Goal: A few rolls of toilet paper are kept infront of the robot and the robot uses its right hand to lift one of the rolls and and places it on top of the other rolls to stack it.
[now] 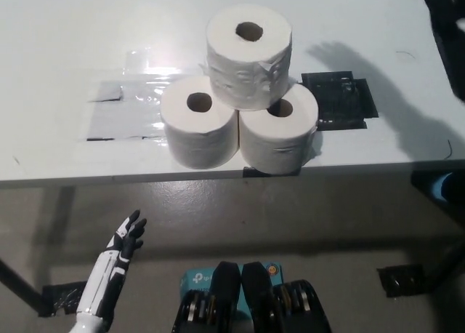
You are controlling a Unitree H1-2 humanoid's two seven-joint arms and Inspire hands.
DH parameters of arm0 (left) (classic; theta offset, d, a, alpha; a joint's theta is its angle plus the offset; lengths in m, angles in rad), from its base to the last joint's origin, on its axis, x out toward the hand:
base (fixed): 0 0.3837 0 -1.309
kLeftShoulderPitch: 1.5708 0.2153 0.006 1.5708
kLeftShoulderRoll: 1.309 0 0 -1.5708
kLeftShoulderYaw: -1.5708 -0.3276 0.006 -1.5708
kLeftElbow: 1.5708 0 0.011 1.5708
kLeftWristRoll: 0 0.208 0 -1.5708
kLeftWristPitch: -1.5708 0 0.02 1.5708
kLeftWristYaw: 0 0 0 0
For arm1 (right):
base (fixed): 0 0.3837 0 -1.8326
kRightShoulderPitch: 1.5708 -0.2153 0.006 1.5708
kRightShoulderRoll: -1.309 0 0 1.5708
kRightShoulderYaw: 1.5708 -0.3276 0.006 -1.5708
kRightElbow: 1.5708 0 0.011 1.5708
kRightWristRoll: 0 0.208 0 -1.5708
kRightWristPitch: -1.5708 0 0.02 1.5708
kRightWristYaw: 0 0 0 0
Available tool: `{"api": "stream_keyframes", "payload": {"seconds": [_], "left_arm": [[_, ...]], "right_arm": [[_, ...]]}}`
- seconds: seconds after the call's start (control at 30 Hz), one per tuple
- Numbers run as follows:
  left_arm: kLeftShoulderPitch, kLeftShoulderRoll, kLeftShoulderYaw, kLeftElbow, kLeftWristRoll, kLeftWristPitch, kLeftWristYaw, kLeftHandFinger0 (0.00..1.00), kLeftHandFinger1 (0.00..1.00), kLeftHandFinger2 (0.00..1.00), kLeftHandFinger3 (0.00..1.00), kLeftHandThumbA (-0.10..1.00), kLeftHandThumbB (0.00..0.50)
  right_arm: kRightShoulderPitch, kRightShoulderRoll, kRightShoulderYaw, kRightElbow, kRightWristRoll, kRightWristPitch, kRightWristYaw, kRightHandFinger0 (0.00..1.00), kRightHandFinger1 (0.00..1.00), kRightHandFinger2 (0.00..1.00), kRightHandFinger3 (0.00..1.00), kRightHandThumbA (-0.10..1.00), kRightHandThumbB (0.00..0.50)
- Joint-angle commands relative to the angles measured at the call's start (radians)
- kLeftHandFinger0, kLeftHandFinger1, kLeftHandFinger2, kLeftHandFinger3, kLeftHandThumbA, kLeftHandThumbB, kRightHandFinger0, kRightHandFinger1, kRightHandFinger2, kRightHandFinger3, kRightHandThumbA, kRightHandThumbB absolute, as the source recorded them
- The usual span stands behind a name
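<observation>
1. Three white cylindrical toilet paper rolls are sitting on the white table [58, 35]: top roll [249, 53] is resting upright across left base roll [199, 129] and right base roll [280, 137] (all touching).
2. White left hand [125, 238] is held out in front of the table edge, fingers spread, holding nothing.
3. Black right arm [450, 27] is showing at the upper right edge; its finger state cannot be told.
4. Black square pad [339, 100] is lying just beside the stack.

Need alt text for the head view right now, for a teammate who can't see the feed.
Three toilet paper rolls form a small pyramid near the white table's front edge: the top roll rests across the left roll and right roll. The white left hand is held open in front of the table; only a black edge of the right arm shows.
</observation>
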Motion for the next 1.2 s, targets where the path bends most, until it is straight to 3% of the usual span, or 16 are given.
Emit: {"api": "stream_keyframes", "payload": {"seconds": [0.0, 0.07, 0.17, 0.23, 0.27, 0.3, 0.37, 0.43, 0.5, 0.63, 0.77, 0.83, 0.93, 1.0, 1.13, 1.17], "left_arm": [[-0.132, -0.007, 0.044, 0.039, -0.064, -0.035, 0.009, 1.00, 1.00, 1.00, 1.00, 1.00, 0.150], [-0.145, -0.007, 0.050, 0.051, -0.073, -0.029, 0.009, 1.00, 1.00, 1.00, 1.00, 1.00, 0.140], [-0.162, -0.002, 0.055, 0.061, -0.071, -0.037, 0.012, 1.00, 1.00, 1.00, 1.00, 1.00, 0.124], [-0.174, 0.000, 0.058, 0.061, -0.065, -0.034, 0.017, 1.00, 1.00, 1.00, 1.00, 1.00, 0.113], [-0.179, -0.001, 0.059, 0.058, -0.061, -0.024, 0.019, 1.00, 1.00, 1.00, 1.00, 1.00, 0.120], [-0.191, 0.000, 0.062, 0.059, -0.068, -0.024, 0.018, 1.00, 1.00, 1.00, 1.00, 1.00, 0.095], [-0.188, -0.003, 0.063, 0.053, -0.083, -0.029, 0.012, 1.00, 1.00, 1.00, 1.00, 1.00, 0.061], [-0.188, -0.002, 0.063, 0.051, -0.083, -0.031, 0.011, 1.00, 1.00, 1.00, 1.00, 1.00, 0.046], [-0.178, 0.003, 0.063, 0.039, -0.077, -0.022, 0.010, 1.00, 1.00, 1.00, 1.00, 1.00, 0.063], [-0.180, 0.009, 0.067, 0.039, -0.080, -0.023, 0.005, 1.00, 1.00, 1.00, 1.00, 1.00, 0.023], [-0.185, 0.009, 0.070, 0.043, -0.071, -0.025, 0.004, 1.00, 1.00, 1.00, 1.00, 1.00, 0.030], [-0.160, 0.008, 0.071, 0.028, -0.074, -0.013, -0.002, 1.00, 1.00, 1.00, 1.00, 1.00, 0.058], [-0.115, 0.008, 0.061, 0.010, -0.068, -0.005, -0.013, 1.00, 1.00, 1.00, 1.00, 1.00, 0.038], [-0.091, 0.009, 0.057, 0.006, -0.067, -0.004, -0.018, 1.00, 1.00, 1.00, 1.00, 1.00, 0.046], [-0.052, 0.013, 0.049, 0.007, -0.061, -0.016, -0.026, 1.00, 1.00, 1.00, 1.00, 1.00, 0.060], [-0.038, 0.013, 0.046, 0.006, -0.060, -0.021, -0.027, 1.00, 1.00, 1.00, 1.00, 1.00, 0.067]], "right_arm": [[0.303, -0.026, -0.569, -1.106, 0.301, 0.111, -0.291, 1.00, 1.00, 1.00, 1.00, 1.00, 0.200], [0.385, 0.012, -0.583, -1.186, 0.295, 0.096, -0.332, 1.00, 1.00, 1.00, 1.00, 1.00, 0.160], [0.463, 0.079, -0.585, -1.255, 0.339, 0.076, -0.400, 1.00, 1.00, 1.00, 1.00, 1.00, 0.177], [0.544, 0.117, -0.560, -1.259, 0.346, -0.030, -0.442, 1.00, 1.00, 1.00, 1.00, 1.00, 0.131], [0.591, 0.151, -0.542, -1.258, 0.340, -0.068, -0.458, 1.00, 1.00, 1.00, 1.00, 1.00, 0.136], [0.658, 0.195, -0.522, -1.225, 0.335, -0.151, -0.479, 1.00, 1.00, 1.00, 1.00, 1.00, 0.120], [0.779, 0.244, -0.501, -1.143, 0.334, -0.260, -0.488, 1.00, 1.00, 1.00, 1.00, 1.00, 0.150], [0.879, 0.292, -0.480, -1.056, 0.345, -0.308, -0.477, 1.00, 1.00, 1.00, 1.00, 1.00, 0.213], [0.971, 0.323, -0.457, -0.926, 0.319, -0.387, -0.467, 1.00, 1.00, 1.00, 1.00, 1.00, 0.140], [0.993, 0.353, -0.463, -0.814, 0.294, -0.415, -0.465, 1.00, 1.00, 1.00, 1.00, 1.00, 0.119], [0.986, 0.381, -0.456, -0.705, 0.278, -0.478, -0.474, 1.00, 1.00, 1.00, 1.00, 1.00, 0.093], [1.027, 0.405, -0.435, -0.619, 0.281, -0.505, -0.462, 1.00, 1.00, 1.00, 1.00, 1.00, 0.091], [1.088, 0.441, -0.407, -0.483, 0.286, -0.530, -0.461, 1.00, 1.00, 1.00, 1.00, 1.00, 0.071], [1.118, 0.462, -0.397, -0.398, 0.266, -0.530, -0.465, 1.00, 1.00, 1.00, 1.00, 1.00, 0.093], [1.147, 0.467, -0.375, -0.305, 0.266, -0.524, -0.449, 1.00, 1.00, 1.00, 1.00, 1.00, 0.003], [1.151, 0.472, -0.373, -0.282, 0.281, -0.520, -0.444, 1.00, 1.00, 1.00, 1.00, 1.00, 0.006]]}}
